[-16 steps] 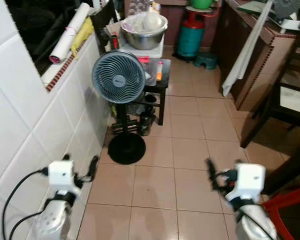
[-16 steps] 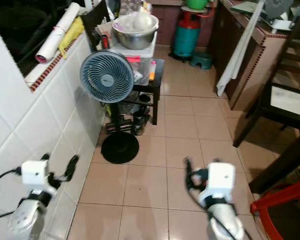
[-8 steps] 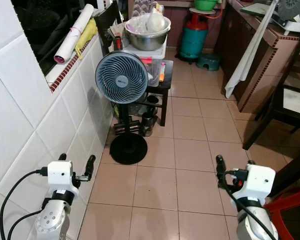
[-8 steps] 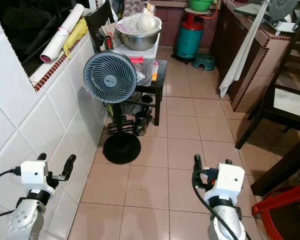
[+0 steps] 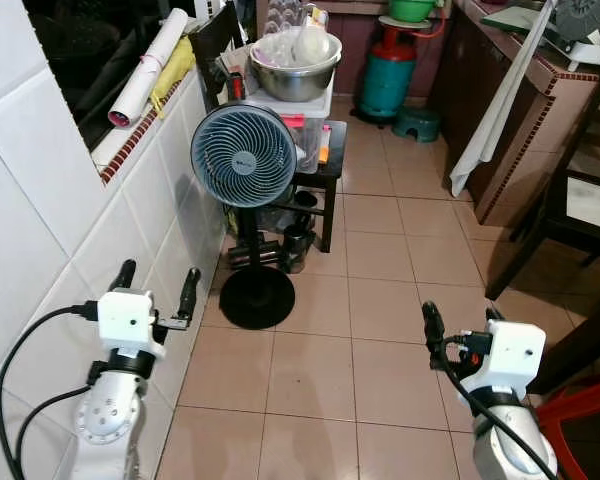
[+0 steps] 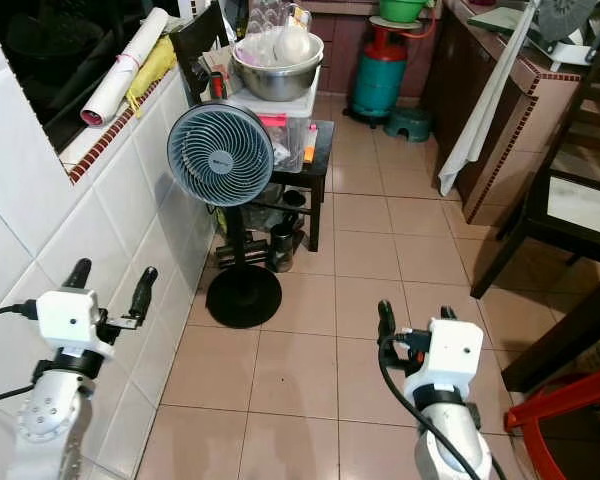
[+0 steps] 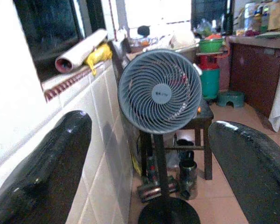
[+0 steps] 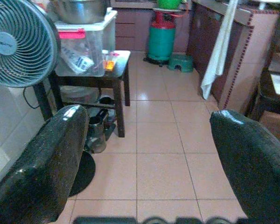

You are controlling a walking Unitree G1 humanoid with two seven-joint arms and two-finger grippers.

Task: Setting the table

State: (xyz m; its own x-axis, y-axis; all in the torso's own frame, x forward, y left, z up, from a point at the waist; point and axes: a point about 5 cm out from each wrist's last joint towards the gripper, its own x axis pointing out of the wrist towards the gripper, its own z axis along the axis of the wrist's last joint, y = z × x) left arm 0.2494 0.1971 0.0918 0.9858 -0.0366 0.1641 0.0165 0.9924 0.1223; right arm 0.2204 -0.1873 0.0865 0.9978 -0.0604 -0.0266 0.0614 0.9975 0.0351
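Both arms sit higher and nearer the fan than half a sec ago; room itself hasn't shifted since then.

Biggest first: tiled floor (image 5: 380, 250) runs down a narrow passage, white tiled wall (image 5: 70, 230) on robot's left, dark cabinets (image 5: 500, 130) on its right w/ a white cloth (image 5: 495, 100) hanging off them. Pedestal fan (image 5: 244, 156) stands by the wall, just in front of a low black table (image 5: 325, 160) carrying a clear plastic box and a steel bowl (image 5: 294, 66). Teal gas cylinder (image 5: 387, 80) further back. Red stool edge (image 5: 580, 410) near right arm.

Left gripper (image 5: 157, 290) fingers spread wide, holding nothing, close to the wall. Right gripper (image 5: 460, 328) also wide, empty.

Tableware not identifiable; dining table likely the dark furniture at far right, can't confirm. Step looks like transit. Advice: keep arms tucked, clear the fan base and the stool, turn right slowly.
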